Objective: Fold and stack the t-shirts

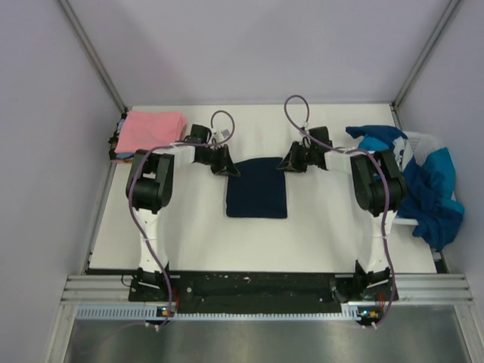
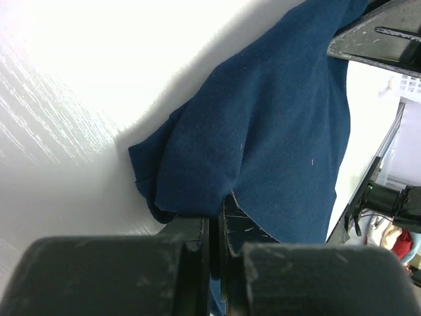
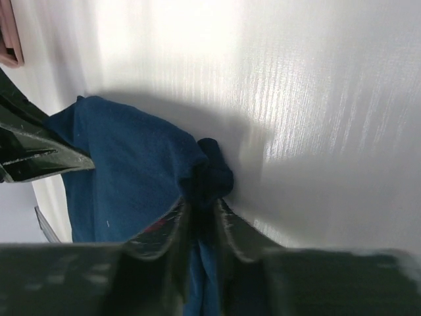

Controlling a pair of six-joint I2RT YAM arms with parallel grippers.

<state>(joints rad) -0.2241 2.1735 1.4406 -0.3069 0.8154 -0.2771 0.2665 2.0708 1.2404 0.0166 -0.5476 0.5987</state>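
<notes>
Clearly both pincers have cloth between their fingers. The left pincer [image 2: 214, 220] is pinched tight on the edge of the navy t-shirt [image 1: 257, 198], with a small bunch of fabric puckered just ahead of its tips. The right pincer [image 3: 202, 204] is opening around a gathered knot of the same shirt. From above, each sits at one far corner of the garment, left on the left corner and right on the right. That pairing looks chosen so the far edge can be lifted evenly and carried toward the near edge for another fold without skewing.

The navy shirt lies flat in the middle of the counter [image 1: 325, 234] as a rough square, apparently already folded lengthwise, so the folding seems partway done.

At the far-left corner a pink t-shirt [image 1: 153, 130] rests folded and square on top of a low stack. Slivers of other colours peek out below it, which suggests finished shirts go there.

At the right edge, a heap of teal, blue and white t-shirts [image 1: 427, 189] spills loosely over the white slatted basket [image 2: 409, 84]. They are crumpled and unfolded, likely waiting their turn. How many are in it I cannot tell.
</notes>
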